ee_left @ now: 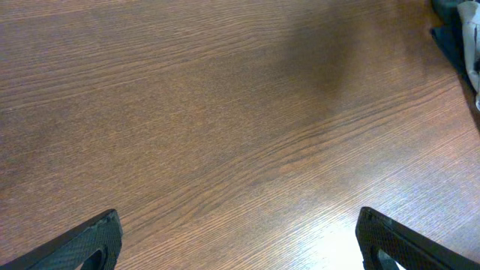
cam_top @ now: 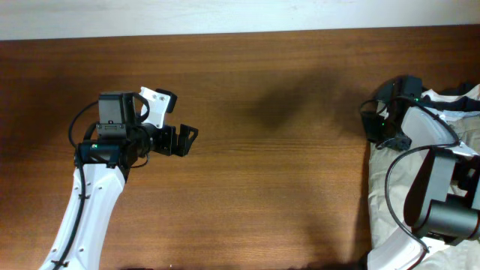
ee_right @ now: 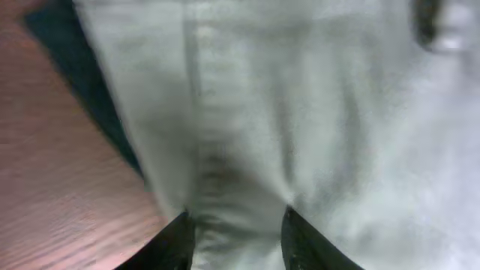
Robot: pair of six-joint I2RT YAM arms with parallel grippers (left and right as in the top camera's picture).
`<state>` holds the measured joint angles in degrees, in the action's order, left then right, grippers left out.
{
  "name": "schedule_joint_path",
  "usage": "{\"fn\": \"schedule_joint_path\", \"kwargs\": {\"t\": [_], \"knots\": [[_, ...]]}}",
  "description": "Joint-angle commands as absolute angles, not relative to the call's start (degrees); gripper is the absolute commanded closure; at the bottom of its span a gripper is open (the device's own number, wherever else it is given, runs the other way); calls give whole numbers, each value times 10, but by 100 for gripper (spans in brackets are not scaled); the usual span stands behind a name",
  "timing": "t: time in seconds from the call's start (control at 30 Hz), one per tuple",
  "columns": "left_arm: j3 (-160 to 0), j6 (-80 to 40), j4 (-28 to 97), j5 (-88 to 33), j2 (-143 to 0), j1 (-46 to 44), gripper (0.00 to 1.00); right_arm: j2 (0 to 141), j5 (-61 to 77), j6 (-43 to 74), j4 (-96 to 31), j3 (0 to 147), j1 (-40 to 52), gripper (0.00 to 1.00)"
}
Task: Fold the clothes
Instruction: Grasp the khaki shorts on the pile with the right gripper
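We record a brown wooden tabletop (cam_top: 262, 187) whose fine grain runs along its length; it fills nearly the whole overhead view. Along its far edge lies a pale, plain band (cam_top: 225, 15); we cannot tell whether this is wall or floor. A soft dark shadow (cam_top: 289, 105) sits on the wood towards that far edge. In the left wrist view the same wood shows a diffuse dark patch (ee_left: 330, 67) and a bright sheen (ee_left: 330, 240) near the lower edge. The right wrist view gives mostly pale cloth, with a blurred reddish-brown corner of wood.
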<state>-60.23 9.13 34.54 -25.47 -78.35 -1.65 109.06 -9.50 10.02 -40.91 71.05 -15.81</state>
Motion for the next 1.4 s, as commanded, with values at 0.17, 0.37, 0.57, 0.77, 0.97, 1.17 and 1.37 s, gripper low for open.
{"fn": "schedule_joint_path", "kwargs": {"t": [0.17, 0.37, 0.57, 0.77, 0.97, 1.17, 1.37], "knots": [[-612, 86, 343, -252, -788, -18, 1, 1099, -112, 17, -457, 727, -131, 37], [-612, 86, 339, -252, -788, -18, 1, 1101, -293, 157, -517, 752, -38, 35], [-612, 86, 339, -252, -788, -18, 1, 1141, -201, 166, -513, 752, -78, 35], [-612, 86, 339, -252, -788, -18, 1, 1142, -255, 171, -589, 807, -79, 96], [-612, 86, 335, -252, -788, -18, 1, 1102, -91, 171, -685, 934, -121, 96], [-612, 86, 335, -252, -788, -18, 1, 1104, -36, 171, -703, 926, -181, 90], [-612, 86, 335, -252, -788, -18, 1, 1105, -37, 185, -590, 790, -197, 78]]}}
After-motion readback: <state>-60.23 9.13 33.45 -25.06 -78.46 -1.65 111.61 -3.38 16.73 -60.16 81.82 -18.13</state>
